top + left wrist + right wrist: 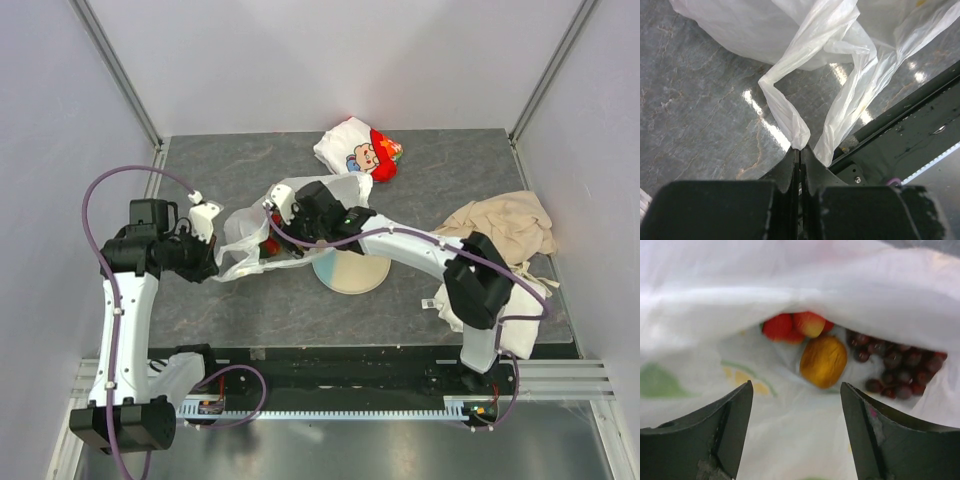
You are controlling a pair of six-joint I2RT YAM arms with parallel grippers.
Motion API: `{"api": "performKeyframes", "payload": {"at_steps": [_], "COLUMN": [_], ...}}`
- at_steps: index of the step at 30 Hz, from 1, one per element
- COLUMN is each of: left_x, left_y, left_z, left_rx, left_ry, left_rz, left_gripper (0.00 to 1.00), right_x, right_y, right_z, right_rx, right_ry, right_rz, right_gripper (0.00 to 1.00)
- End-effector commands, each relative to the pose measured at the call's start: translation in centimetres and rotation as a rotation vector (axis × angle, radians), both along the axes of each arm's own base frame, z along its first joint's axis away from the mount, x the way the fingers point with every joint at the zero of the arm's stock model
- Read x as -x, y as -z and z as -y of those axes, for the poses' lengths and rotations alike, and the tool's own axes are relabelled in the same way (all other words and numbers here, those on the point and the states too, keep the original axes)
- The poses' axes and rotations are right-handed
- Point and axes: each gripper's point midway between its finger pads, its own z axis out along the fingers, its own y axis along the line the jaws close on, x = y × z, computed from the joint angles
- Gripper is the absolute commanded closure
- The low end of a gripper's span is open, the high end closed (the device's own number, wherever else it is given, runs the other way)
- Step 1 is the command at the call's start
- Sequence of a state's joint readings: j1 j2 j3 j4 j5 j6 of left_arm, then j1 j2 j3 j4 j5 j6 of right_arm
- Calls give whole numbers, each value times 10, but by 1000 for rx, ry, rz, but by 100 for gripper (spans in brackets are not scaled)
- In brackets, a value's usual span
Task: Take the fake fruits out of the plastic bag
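**Two grippers at one flimsy bag, most of the fruit tucked out of sight**

Most of the fake fruits [823,361] lie under a sagging fold of the plastic bag [790,285], so the right wrist camera sees only one pocket of them. A smooth orange-brown fruit sits nearest, oval and glossy. Behind it are shiny red strawberries [777,326], and a round red-and-yellow piece [809,323] touches them. It is possibly a small apple, but the picture is too soft to be sure. To the right is a dark purple grape bunch [895,367], all beady spheres, with its far end cut off by the film. The right gripper [796,390] hangs at the bag's mouth with its dark fingers spread wide and nothing between them. The fruit lies beyond the tips.

From above, that gripper is half swallowed by the bag. The bag lies crumpled on the grey marbled table [450,170], just left of a round pale plate [350,278] that the arm partly covers. Only a red glimmer shows through the translucent film.

The left gripper [799,149] is clamped tight on a loop handle [782,105] at the bag's left edge. There the thin, crinkly white plastic is drawn into a twisted strand.

A white-and-red cartoon-printed packet [358,150] lies at the back. A rumpled beige cloth [505,225] lies at the right, partly hidden by the right arm.
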State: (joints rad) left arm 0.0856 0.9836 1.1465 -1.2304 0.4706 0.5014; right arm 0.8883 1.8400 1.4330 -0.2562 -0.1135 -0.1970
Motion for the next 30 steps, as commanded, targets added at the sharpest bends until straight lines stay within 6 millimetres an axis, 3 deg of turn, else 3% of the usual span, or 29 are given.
{"api": "performKeyframes", "payload": {"at_steps": [1,8,12,14,16,18,19,20,22,23,26,29,30], "left_x": [5,3,3,3,3,3,1,0,-2,-4,-10,-20,-22], "left_y": [4,-2,-3,-1,0,2,1,1,2,3,7,8,7], "left_z": [-13,-17,-14,-13,-13,-12,-10,-9,-8,-6,-4,-3,-3], "left_rx": [-99,-111,-87,-76,-72,-60,-50,-42,-31,-21,-5,10,14], "left_ry": [31,-4,-20,-28,-32,-42,-43,-46,-49,-48,-49,-58,-63], "left_rz": [73,89,88,76,71,57,59,59,52,50,42,49,52], "left_gripper": [98,98,98,98,98,98,98,98,98,98,98,98,98], "right_x": [-33,-54,-65,-73,-75,-80,-82,-82,-83,-84,-77,-66,-61], "right_y": [0,21,46,46,55,56,53,49,33,15,-19,-79,-86], "right_z": [-26,-62,-72,-77,-80,-84,-84,-85,-86,-86,-86,-79,-75], "right_rx": [-54,-92,-83,-94,-94,-92,-96,-103,-130,-155,-211,-283,-280], "right_ry": [76,95,115,133,133,136,138,129,110,103,61,25,18], "right_rz": [29,-21,-36,-24,-27,-15,-5,2,11,26,37,78,75], "right_gripper": [20,17,14,14,20,35,42,55,66,72,77,79,80]}}
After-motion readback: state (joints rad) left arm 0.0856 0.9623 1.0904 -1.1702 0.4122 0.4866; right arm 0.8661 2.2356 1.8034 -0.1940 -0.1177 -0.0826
